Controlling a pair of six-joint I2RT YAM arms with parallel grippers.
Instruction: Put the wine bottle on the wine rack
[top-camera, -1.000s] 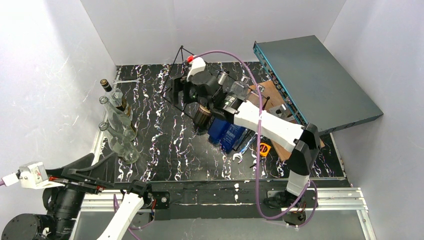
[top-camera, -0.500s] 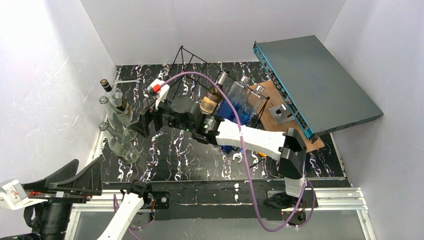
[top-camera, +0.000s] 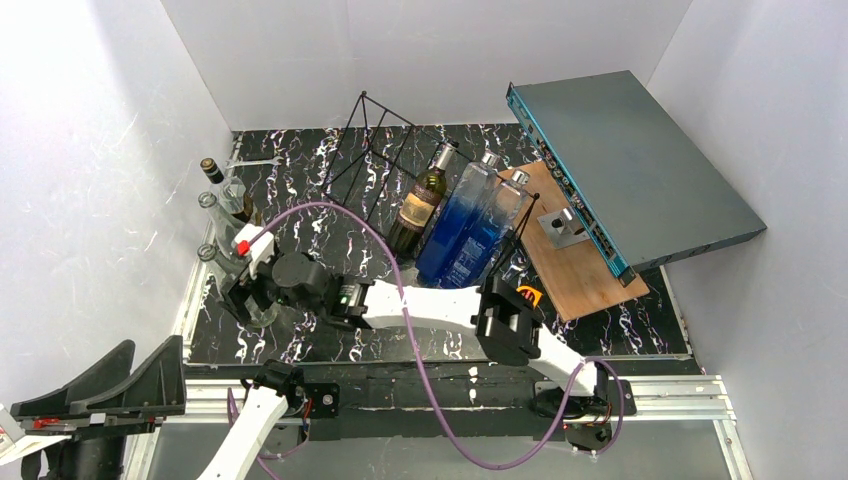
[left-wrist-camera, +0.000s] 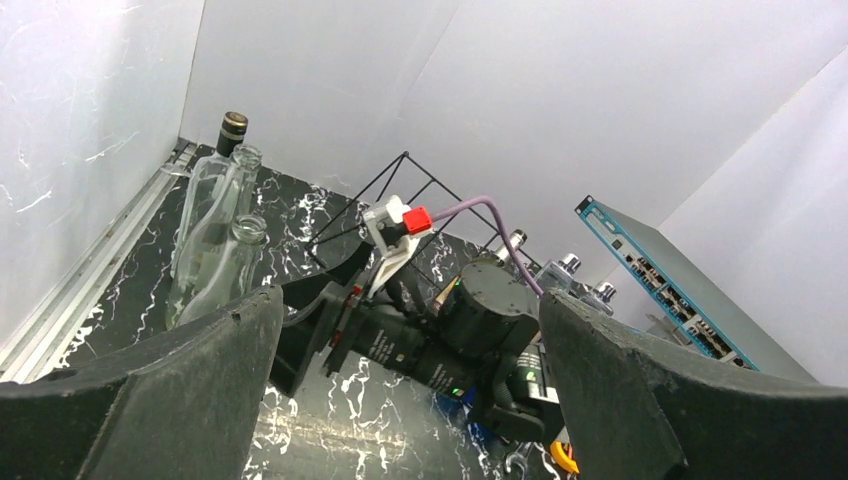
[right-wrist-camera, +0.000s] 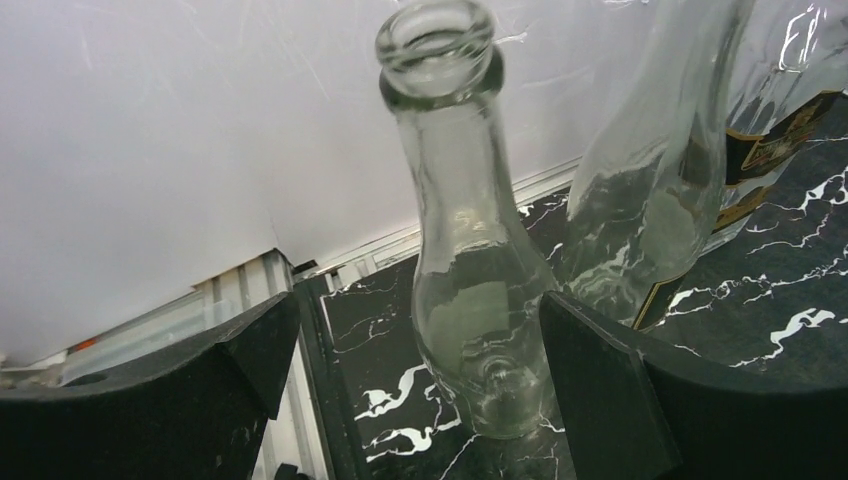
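- Between the wide-spread fingers of the right gripper (right-wrist-camera: 418, 310) stands a clear, empty glass wine bottle (right-wrist-camera: 470, 330). It is upright on the black, white-veined marble-pattern table (top-camera: 340, 290). The jaws flank its upper part without clamping it.
- Just behind it stand a second clear glass bottle (right-wrist-camera: 640, 200) and a dark-capped bottle with a gold-and-black label (top-camera: 212, 170). The three form a row along the table's left edge.
- The left gripper (left-wrist-camera: 410, 305) hangs off the near left corner, jaws spread wide with nothing between them.
- The black thin-wire wine rack (top-camera: 372, 160) sits at the back centre of the table, well apart from the clear bottle.
- On the rack's right part lie a green bottle with a cream label (top-camera: 418, 205) and two blue glass bottles (top-camera: 465, 225), necks toward the back wall.
- Right of these, a brown wooden board (top-camera: 575, 280) lies partly under a tilted flat grey metal box with a teal edge (top-camera: 640, 150).
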